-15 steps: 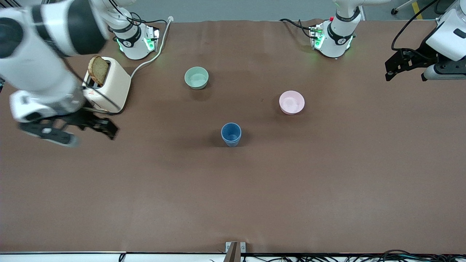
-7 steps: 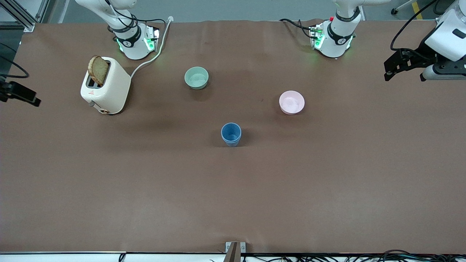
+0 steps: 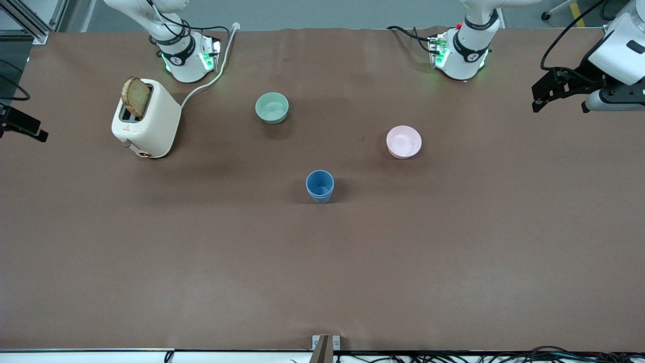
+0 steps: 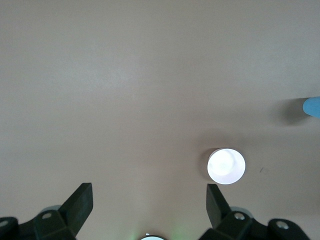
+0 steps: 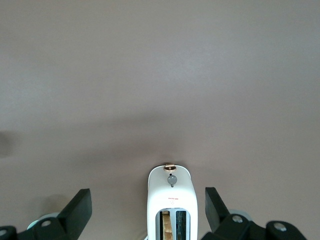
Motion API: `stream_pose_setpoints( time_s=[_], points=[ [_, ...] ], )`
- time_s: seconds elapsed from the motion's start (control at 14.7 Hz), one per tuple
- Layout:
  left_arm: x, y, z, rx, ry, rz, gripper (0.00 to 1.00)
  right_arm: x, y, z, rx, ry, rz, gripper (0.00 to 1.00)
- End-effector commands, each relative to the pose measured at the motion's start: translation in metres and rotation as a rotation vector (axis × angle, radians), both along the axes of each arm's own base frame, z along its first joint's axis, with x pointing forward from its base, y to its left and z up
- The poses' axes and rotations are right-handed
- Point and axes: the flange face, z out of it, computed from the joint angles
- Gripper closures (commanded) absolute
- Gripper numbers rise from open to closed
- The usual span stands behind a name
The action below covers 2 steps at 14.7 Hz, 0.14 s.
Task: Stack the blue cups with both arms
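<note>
The two blue cups [image 3: 320, 186] stand nested one inside the other, upright on the brown table [image 3: 322, 262] near its middle, nearer the front camera than both bowls. The pale green bowl [image 3: 272, 108] sits farther back toward the right arm's end, the pink bowl [image 3: 403, 141] toward the left arm's end; in the left wrist view the pink bowl [image 4: 226, 166] shows as a washed-out white disc and only an edge of the cups [image 4: 312, 107] is seen. A white toaster [image 3: 147, 119] with a slice of bread [image 3: 136, 97] standing in its slot sits near the right arm's base. The left gripper [image 4: 148, 201] hangs high over the table top at the left arm's end, fingers spread apart, holding nothing. The right gripper [image 5: 148, 206] hangs at the right arm's end, high over the table top, fingers likewise spread and empty, the toaster [image 5: 172, 200] below it
</note>
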Motion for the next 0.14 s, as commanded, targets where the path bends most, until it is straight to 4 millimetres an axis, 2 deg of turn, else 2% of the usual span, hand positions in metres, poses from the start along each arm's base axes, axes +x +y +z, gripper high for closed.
stream_pose_setpoints(
  time_s=[0.0, 0.07],
  points=[
    [0.0004, 0.0021, 0.0052, -0.011, -0.003, -0.009, 0.0, -0.0075, 0.0024, 0.0077, 0.013, -0.019, 0.01, 0.0],
    [0.0004, 0.0021, 0.0052, -0.011, -0.003, -0.009, 0.0, -0.0068, 0.0028, 0.0127, 0.008, -0.031, 0.014, 0.0]
  ],
)
